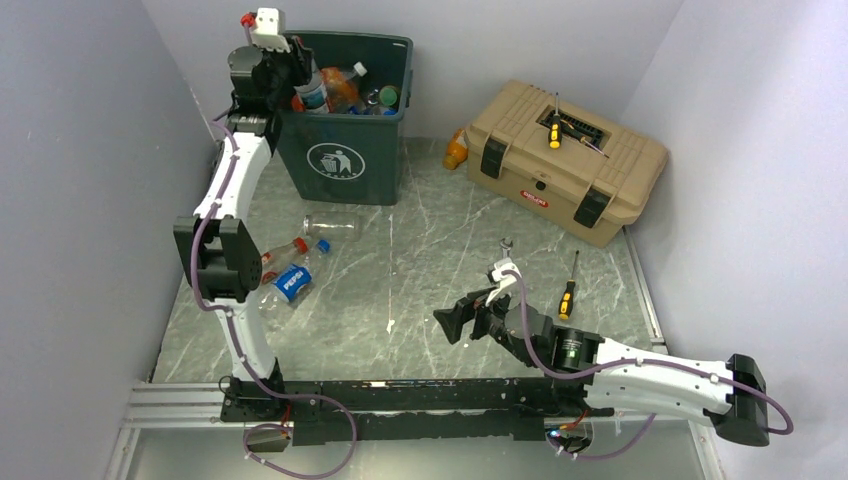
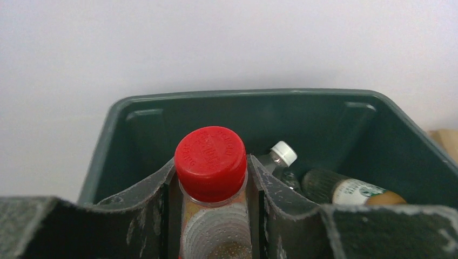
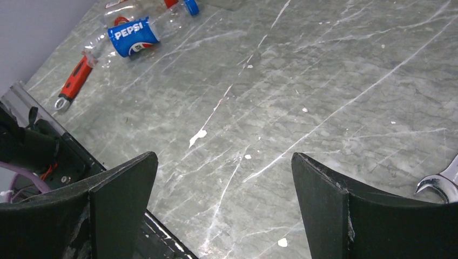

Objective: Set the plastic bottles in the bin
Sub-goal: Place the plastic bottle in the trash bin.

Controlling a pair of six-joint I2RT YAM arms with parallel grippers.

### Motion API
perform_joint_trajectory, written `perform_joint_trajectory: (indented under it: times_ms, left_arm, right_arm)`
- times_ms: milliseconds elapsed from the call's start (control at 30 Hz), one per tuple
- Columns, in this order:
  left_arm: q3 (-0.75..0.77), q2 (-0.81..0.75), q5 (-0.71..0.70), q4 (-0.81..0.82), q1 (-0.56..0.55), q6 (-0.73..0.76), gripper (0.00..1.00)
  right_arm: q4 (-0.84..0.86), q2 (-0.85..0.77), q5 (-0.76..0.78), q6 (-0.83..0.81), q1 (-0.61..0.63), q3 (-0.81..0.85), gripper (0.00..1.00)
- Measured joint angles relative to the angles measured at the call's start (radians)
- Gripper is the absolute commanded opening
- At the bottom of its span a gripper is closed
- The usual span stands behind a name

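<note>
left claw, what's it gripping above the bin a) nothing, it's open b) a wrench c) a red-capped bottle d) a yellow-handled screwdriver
c, the left claw is shut on a red-capped bottle, its fingers either side of the neck, over the green bin.

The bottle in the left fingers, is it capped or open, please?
Capped: a red cap tops the bottle, held over the bin.
</note>
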Motion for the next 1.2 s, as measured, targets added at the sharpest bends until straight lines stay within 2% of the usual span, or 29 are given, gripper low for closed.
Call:
perform_joint_trajectory:
  times_ms: [33, 167, 300, 400, 500, 567, 800, 967, 1100, 1200]
  left_arm:
    - [0.022, 0.007, 0.014, -0.027, 0.000, -0.001, 0.46]
    - [0.107, 0.032, 0.076, -0.161, -0.003, -0.030, 0.78]
    - [0.047, 0.009, 0.081, -0.240, -0.012, -0.041, 0.85]
    - [0.021, 0.004, 0.065, -0.296, -0.016, -0.040, 0.97]
    - [0.020, -0.027, 0.036, -0.325, -0.018, -0.034, 0.99]
    - [0.012, -0.071, 0.003, -0.325, -0.018, -0.032, 0.98]
    - [-0.103, -0.348, -0.123, -0.205, -0.018, -0.013, 0.88]
    - [-0.143, -0.512, -0.195, -0.186, -0.018, 0.000, 0.87]
    - [-0.297, -0.662, -0.256, -0.254, -0.018, -0.020, 0.90]
    - [-0.438, -0.786, -0.300, -0.377, -0.018, -0.057, 0.92]
  right_arm:
    - [0.001, 0.005, 0.000, -0.001, 0.000, 0.000, 1.00]
    - [0.004, 0.022, 0.000, -0.006, 0.000, 0.000, 1.00]
    - [0.003, 0.019, -0.001, -0.006, 0.000, 0.000, 1.00]
    - [-0.003, 0.005, -0.001, -0.006, 0.000, 0.000, 1.00]
    - [-0.003, -0.005, -0.001, -0.006, 0.000, 0.000, 1.00]
    - [-0.003, -0.005, -0.001, -0.006, 0.000, 0.000, 1.00]
    - [-0.004, 0.006, -0.005, -0.006, 0.000, 0.004, 1.00]
    - [-0.003, 0.019, -0.005, -0.006, 0.000, 0.014, 1.00]
    - [-0.004, 0.021, -0.005, -0.010, 0.000, 0.019, 1.00]
    - [-0.003, 0.018, -0.005, -0.020, 0.000, 0.019, 1.00]
